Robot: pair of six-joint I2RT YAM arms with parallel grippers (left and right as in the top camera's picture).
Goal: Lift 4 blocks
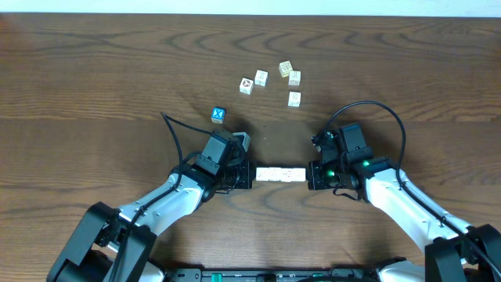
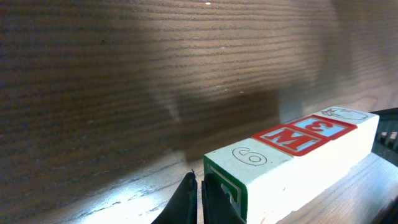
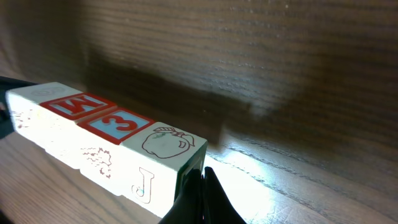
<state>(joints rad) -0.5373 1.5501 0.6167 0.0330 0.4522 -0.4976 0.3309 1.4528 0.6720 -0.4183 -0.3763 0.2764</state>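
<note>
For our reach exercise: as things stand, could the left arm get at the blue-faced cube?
Probably not. The blue-faced cube lies near, unobstructed, but the left fingers press one end of the row of blocks against the right fingers; leaving would likely drop it.

on the blocks: red m, red 3; j on the side by the right gripper; circled 6 or 9 by the left gripper.

4 cream letter blocks end-to-end in 1 horiz. row, top faces: 6, red M, 3, apple outline
</note>
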